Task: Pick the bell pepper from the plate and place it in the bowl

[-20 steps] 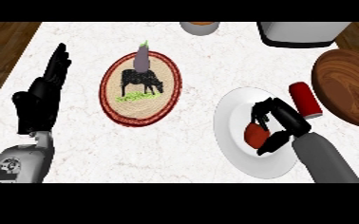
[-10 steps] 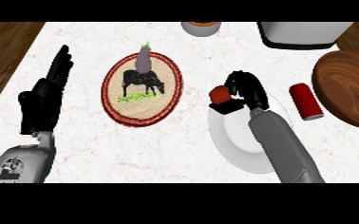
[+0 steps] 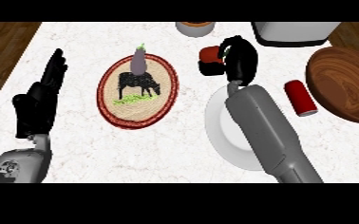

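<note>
Right hand [image 3: 237, 59] curled round red bell pepper [image 3: 210, 54], above counter between white plate [image 3: 226, 133] and bowl [image 3: 139, 91]. Left hand [image 3: 40, 99] open, fingers straight, at left edge.

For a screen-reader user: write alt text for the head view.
The robot's right hand holds a red bell pepper above the marble counter, between a white plate and a cow-patterned mat with an eggplant near its far edge. The left hand rests open at the left; a red can lies at right.
</note>
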### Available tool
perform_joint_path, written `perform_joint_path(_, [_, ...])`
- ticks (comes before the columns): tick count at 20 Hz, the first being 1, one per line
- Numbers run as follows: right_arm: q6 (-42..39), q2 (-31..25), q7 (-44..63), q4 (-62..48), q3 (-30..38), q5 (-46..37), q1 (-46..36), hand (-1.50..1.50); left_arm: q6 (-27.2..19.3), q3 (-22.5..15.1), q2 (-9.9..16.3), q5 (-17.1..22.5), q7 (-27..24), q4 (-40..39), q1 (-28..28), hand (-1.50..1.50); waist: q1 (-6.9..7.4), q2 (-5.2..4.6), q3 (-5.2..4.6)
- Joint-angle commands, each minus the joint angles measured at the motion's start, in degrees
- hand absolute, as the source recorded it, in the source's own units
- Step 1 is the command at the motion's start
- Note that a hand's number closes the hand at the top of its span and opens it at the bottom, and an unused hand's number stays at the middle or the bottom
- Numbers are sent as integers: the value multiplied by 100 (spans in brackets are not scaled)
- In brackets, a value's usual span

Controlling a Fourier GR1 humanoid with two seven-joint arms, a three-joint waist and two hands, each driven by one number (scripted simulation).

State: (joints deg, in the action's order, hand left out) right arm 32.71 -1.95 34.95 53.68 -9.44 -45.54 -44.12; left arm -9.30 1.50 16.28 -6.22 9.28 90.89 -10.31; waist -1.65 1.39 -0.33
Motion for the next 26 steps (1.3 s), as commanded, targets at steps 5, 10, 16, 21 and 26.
perform_joint_path(5, [-266,-682,1785,1593,246,-933,299,150,-135,-88,-160,-211,26,41,-73,0,71,-105,31])
perform_joint_path(10, [-271,-1319,1429,2370,761,-722,1083,150,126,19,-44,-12,-10,461,200,0,124,-117,35])
perform_joint_path(16, [152,-1990,139,2233,1613,230,1689,150,67,-32,-186,-158,150,110,-286,0,132,-146,37])
perform_joint_path(21, [184,-2537,-373,1364,1967,93,1712,150,96,-69,-202,-230,430,331,-268,0,174,-147,36])
perform_joint_path(26, [327,-3260,-850,69,2335,-157,1590,150,42,-59,-313,-247,-1,135,-175,0,243,-179,38])
